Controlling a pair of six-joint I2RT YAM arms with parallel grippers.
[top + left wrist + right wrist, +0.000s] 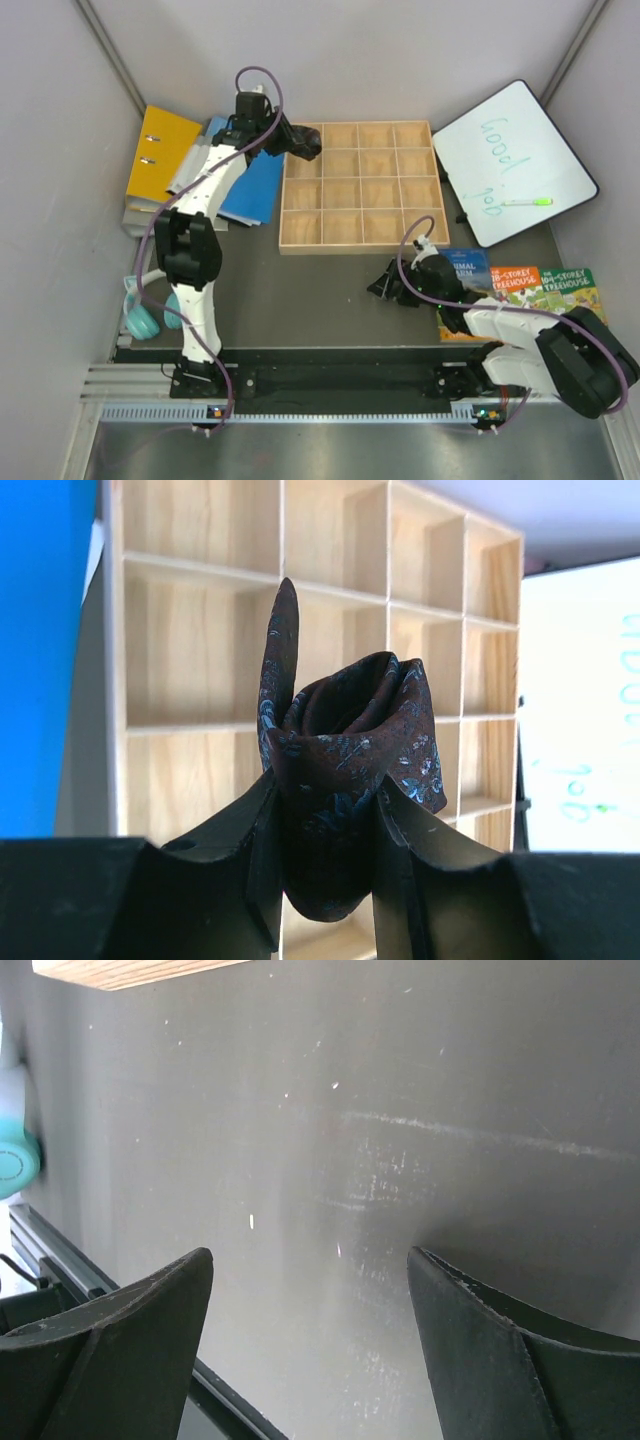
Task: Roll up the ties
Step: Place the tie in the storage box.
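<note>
Where the overhead view shows the left fingers at the upper-left corner of the wooden compartment tray, the right fingers sit low over the dark bench, just below the tray's lower edge. In the left wrist view a rolled tie, dark with bluish and reddish specks, stands clamped between the fingers at mid-frame, one pointed end sticking up and tray compartments behind it. In the right wrist view the fingers are spread wide, with only bare bench between them.
</note>
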